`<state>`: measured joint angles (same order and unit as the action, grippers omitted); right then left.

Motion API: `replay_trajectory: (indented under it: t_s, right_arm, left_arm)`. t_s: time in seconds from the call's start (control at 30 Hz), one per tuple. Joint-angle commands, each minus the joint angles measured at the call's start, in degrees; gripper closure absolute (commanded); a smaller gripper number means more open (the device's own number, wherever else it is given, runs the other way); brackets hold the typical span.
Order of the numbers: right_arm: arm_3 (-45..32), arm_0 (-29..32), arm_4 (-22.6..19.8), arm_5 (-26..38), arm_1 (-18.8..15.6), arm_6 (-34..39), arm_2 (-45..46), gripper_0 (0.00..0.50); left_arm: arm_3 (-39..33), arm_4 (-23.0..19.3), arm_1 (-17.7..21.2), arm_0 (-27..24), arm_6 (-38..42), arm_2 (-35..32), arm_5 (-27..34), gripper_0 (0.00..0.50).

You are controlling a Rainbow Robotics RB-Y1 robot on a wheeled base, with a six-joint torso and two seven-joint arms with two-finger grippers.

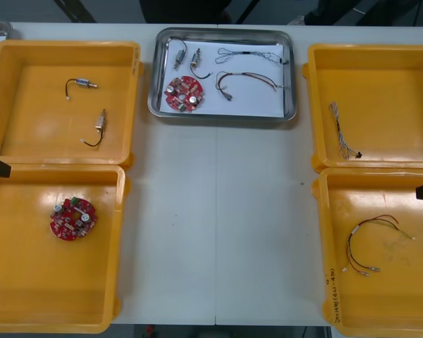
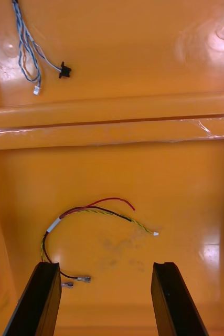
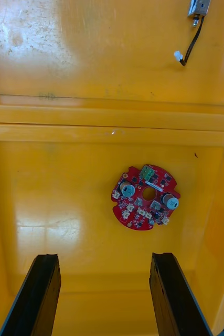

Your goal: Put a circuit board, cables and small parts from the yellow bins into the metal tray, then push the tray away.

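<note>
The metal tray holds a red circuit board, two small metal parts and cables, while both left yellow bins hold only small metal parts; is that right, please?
Not quite. The near left bin holds a second red circuit board, as the front view shows; only the far left bin holds small metal parts. The metal tray is as you say.

Tray (image 1: 223, 32) sits far-middle between the bins (image 1: 35, 113), white inside, holding a red board (image 1: 184, 94), two parts (image 1: 180, 55), two cables (image 1: 245, 73).
</note>
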<state>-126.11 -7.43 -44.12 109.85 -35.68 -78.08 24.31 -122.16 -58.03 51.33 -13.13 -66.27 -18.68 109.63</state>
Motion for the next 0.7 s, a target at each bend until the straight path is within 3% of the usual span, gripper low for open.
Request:
replay_trajectory:
  t_s: [0.03, 0.7]
  right_arm:
    - [0.96, 0.66, 1.23, 0.15, -2.37, 1.35, 1.01, 0.0]
    - [0.96, 0.93, 1.23, 0.15, -2.72, 1.26, 0.48, 0.0]
  left_arm:
    - [-1.5, -0.42, 2.46, 1.18, -5.8, -1.53, 0.37, 0.0]
    - [-1.5, -0.42, 2.46, 1.18, -5.8, -1.53, 0.37, 0.0]
